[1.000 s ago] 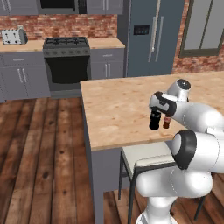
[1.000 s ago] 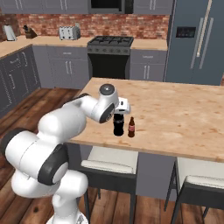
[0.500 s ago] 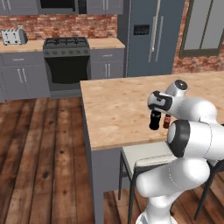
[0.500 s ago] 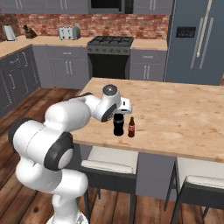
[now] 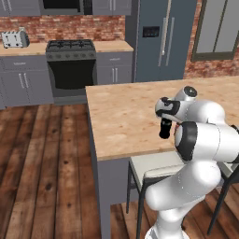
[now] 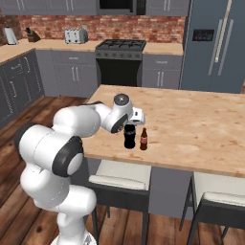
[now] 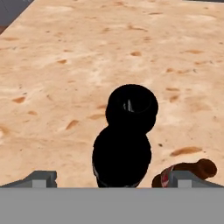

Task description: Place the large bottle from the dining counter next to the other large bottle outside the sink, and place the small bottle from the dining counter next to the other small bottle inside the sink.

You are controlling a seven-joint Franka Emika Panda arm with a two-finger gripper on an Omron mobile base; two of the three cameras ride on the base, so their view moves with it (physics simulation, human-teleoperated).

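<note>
Moved: your arm has folded closer | tool [image 7: 111, 177] open, straddling upright large bottle [image 7: 124, 140] directly below | small bottle [image 7: 186, 171] beside it.

in the left base view the arm's own white links cover most of the small bottle [image 5: 165, 129], leaving just a reddish sliver of it showing above the dining counter [image 5: 126, 116], whose far right end runs off the picture's edge. in the hand view the lower body of the large bottle [image 7: 124, 144] is cut off at the bottom, and the small bottle [image 7: 187, 170] is partly covered by one fingertip [image 7: 186, 179], its label too small to read.
</note>
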